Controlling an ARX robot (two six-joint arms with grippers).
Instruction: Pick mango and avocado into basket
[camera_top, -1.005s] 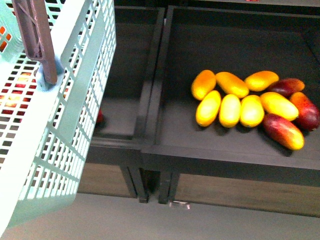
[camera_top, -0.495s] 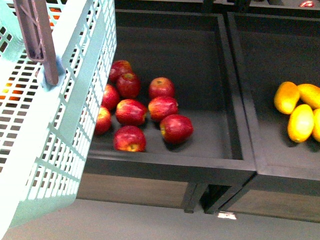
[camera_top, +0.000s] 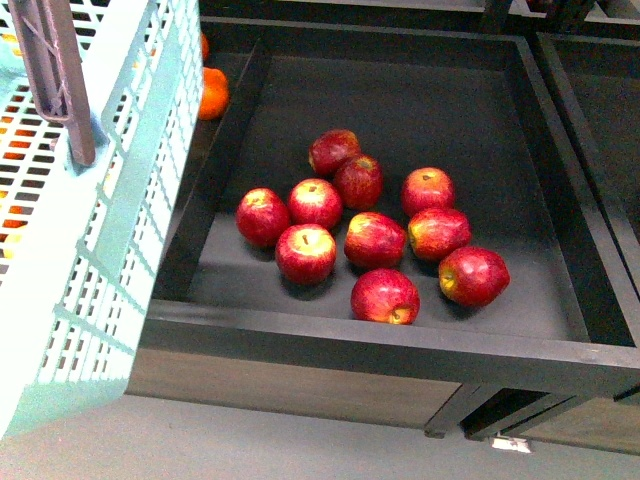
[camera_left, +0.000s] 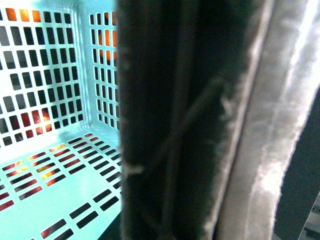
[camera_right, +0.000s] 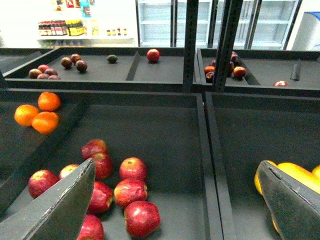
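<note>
The light teal basket (camera_top: 90, 230) hangs at the left of the front view, its brown ribbed handle (camera_top: 55, 80) running up out of frame. In the left wrist view that handle (camera_left: 165, 125) fills the middle as a dark blur, with my left gripper (camera_left: 200, 200) shut on it and the empty basket floor (camera_left: 45, 190) beyond. My right gripper (camera_right: 177, 215) stands open above the divider between two bins. Yellow mango (camera_right: 302, 172) skin shows behind one of its fingers (camera_right: 295, 205). A small dark green avocado (camera_right: 112, 59) lies in a far back bin.
Several red apples (camera_top: 375, 240) lie in a black bin (camera_top: 350, 345) in front of me. Oranges (camera_top: 212, 92) sit in the adjoining bin behind the basket; the right wrist view shows the oranges (camera_right: 40, 112) too. Upright shelf posts (camera_right: 210, 45) stand between the back bins.
The front view has swept left along the shelf: the mango bin has slid out on the right and the apple bin now fills the middle. The basket stays held at left.
</note>
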